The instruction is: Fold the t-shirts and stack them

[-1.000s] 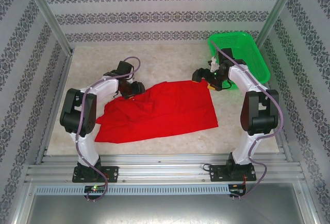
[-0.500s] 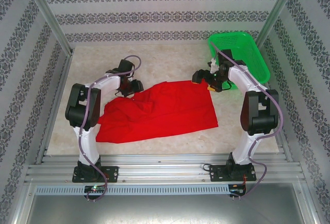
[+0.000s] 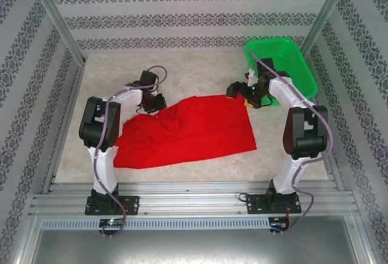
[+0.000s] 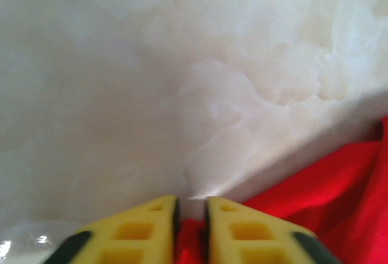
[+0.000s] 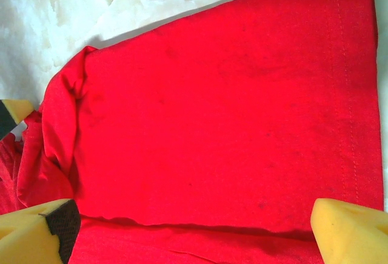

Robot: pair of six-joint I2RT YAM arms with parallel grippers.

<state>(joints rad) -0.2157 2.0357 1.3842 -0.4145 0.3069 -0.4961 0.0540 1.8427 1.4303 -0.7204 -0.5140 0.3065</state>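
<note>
Just clamped: L jaws took the shirt's far-left edge

Within the last sec the jaws of the L arm (image 3: 115, 103) went from roughly half spread to nearly pressed together. The L wrist view showed a bit of red cloth pinched between them. The arm itself had barely shifted, just a slight nudge toward 12 o'clock.

The t-shirt (image 3: 188, 130) lay mid-table (image 3: 200, 73), rumpled toward 9 o'clock and flatter toward 3, in the same spot as before. The jaws of the R arm (image 3: 285, 103) hadn't changed. They were spread wide over the shirt's corner at about 1 o'clock and gripped nothing, w/ the stitched hem running between them in the R wrist view.

My read: the grasp was prob. half done, w/ one corner secured and the other not yet. The R jaws likely had to drop and close before any lift or spread. Folding hadn't begun and nothing was stacked.

Writing: none readable. The shirt showed plain red only, no print, tag or logo. The green basket (image 3: 288, 64) at 1–2 o'clock bore no label I could make out.
</note>
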